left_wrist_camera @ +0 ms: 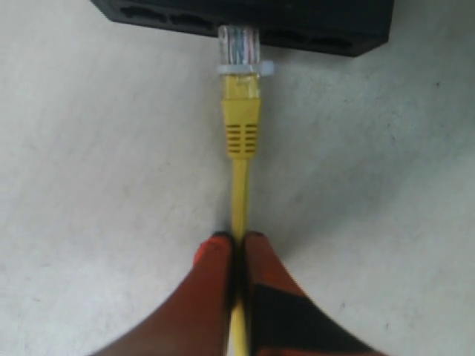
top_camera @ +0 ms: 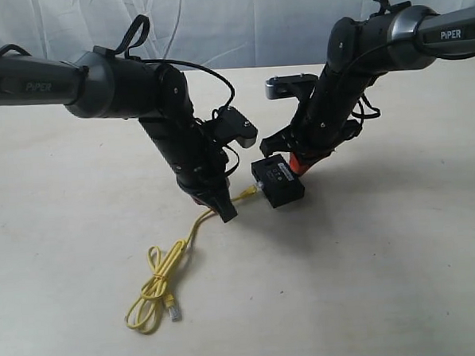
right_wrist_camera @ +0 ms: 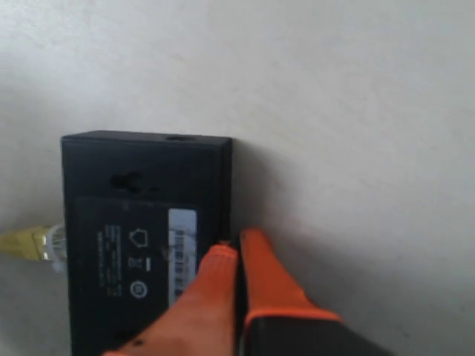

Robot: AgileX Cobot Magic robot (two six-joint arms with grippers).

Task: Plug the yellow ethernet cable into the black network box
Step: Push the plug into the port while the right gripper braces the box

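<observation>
Pinching the yellow cable [left_wrist_camera: 239, 185] a little way behind its plug [left_wrist_camera: 239, 44], the left gripper [left_wrist_camera: 237, 239] has its fingers squeezed tight on the thin cord. Holding it there keeps the front bit stiff and straight, so the plug can be pushed like a little stick.

The cable runs in a straight line from the fingers to the black box [top_camera: 277, 181]. The clear plug points right at the side of the box that has the holes. Its tip is at one hole, but most of the plug shows, so I think it is not all the way in yet.

The right gripper [right_wrist_camera: 237, 241] is closed with nothing inside. Its tips sit at the far edge of the box, likely to stop it sliding away.

The box lies flat on the table [top_camera: 386, 282], label up. The rest of the cable trails off in loops.
</observation>
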